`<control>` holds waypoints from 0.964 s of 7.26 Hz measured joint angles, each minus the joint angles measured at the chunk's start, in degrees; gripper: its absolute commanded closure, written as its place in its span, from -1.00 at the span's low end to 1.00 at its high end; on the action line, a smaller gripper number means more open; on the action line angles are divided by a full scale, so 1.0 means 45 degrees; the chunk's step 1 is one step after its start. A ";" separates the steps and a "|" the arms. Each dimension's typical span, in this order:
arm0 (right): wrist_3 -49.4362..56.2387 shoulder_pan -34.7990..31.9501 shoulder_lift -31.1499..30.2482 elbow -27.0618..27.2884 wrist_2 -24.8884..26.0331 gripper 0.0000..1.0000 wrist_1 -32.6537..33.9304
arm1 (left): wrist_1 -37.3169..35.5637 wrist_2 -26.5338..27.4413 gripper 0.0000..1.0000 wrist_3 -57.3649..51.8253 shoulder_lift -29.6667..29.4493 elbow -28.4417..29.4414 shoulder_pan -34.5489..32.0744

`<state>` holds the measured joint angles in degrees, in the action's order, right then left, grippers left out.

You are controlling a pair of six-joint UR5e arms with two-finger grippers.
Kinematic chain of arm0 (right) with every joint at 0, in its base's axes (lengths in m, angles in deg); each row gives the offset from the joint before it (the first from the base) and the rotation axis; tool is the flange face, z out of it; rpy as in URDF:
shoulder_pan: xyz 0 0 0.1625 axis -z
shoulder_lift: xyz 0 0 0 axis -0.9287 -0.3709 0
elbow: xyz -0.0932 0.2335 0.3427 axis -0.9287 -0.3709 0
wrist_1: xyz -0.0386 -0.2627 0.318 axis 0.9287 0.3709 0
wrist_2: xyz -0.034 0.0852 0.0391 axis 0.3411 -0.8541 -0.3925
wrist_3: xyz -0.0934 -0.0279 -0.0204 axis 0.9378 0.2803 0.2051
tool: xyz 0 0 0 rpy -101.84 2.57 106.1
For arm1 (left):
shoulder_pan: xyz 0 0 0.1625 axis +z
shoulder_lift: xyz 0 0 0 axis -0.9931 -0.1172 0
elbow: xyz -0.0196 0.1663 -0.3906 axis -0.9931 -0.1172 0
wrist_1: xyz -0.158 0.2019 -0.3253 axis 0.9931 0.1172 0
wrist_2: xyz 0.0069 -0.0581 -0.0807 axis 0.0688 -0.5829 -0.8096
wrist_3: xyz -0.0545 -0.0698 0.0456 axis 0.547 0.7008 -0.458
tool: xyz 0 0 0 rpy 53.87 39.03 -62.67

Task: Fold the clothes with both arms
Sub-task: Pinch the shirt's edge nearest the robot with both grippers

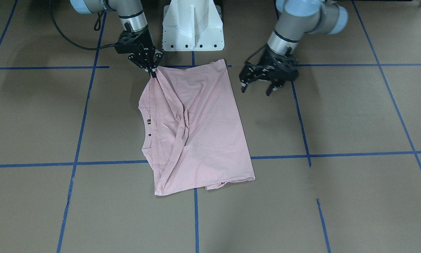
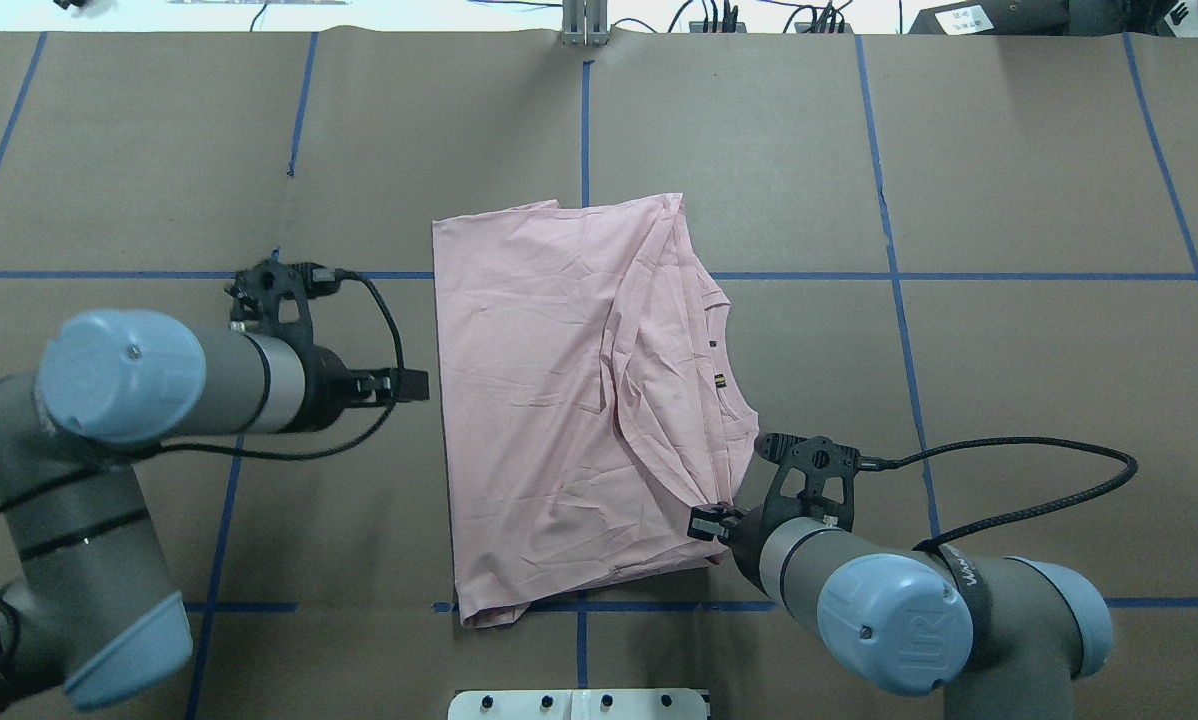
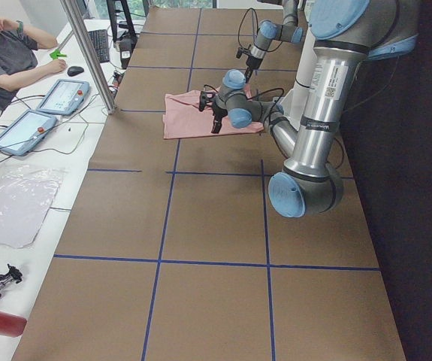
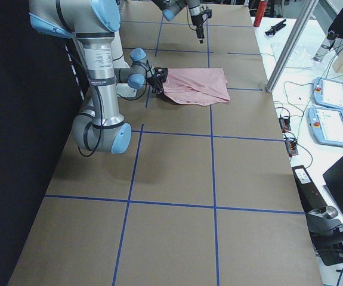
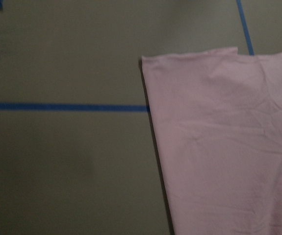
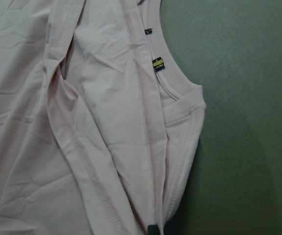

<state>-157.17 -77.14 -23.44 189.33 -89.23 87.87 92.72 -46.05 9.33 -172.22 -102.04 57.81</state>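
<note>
The light pink T-shirt (image 1: 203, 126) lies folded on the brown table, plain side up, with its ribbed collar and small tags (image 1: 149, 121) toward my right side. The Snoopy print is hidden. My right gripper (image 1: 153, 72) is shut on a bunched edge of the shirt at its corner nearest the base, and the cloth stretches up to it; the overhead view shows it too (image 2: 707, 522). The right wrist view shows the collar tags (image 6: 156, 63) close up. My left gripper (image 1: 256, 90) is open and empty, hovering just beside the shirt's left edge. The left wrist view shows part of the shirt (image 5: 219, 147) and the taped table beside it.
The white pedestal base (image 1: 193, 24) stands just behind the shirt. Blue tape lines (image 1: 302, 123) grid the brown table. An operator (image 3: 5, 53) sits beyond the table's far edge beside tablets (image 3: 61, 96) and cables.
</note>
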 measured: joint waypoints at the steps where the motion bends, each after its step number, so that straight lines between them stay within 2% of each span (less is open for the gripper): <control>1: -0.0012 0.0020 -0.0011 0.0003 0.0027 1.00 0.0000 | -0.0066 0.0597 -0.62 0.1006 -0.0009 -0.0015 0.1178; 2: -0.0026 0.0034 0.0013 0.0002 0.0053 1.00 0.0000 | -0.0105 0.0968 -0.35 0.1746 -0.0031 0.0027 0.2128; 4: -0.0047 0.0052 0.0062 -0.0012 0.0069 1.00 0.0000 | -0.0237 0.1192 -0.11 0.2399 -0.0046 0.0129 0.3230; 7: -0.0038 0.0060 0.0109 -0.0028 0.0068 1.00 0.0000 | -0.0286 0.1209 -0.09 0.2499 -0.0286 0.0177 0.3716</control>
<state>-157.34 -76.87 -22.95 189.20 -88.93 87.87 91.43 -40.61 20.58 -173.51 -101.24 74.53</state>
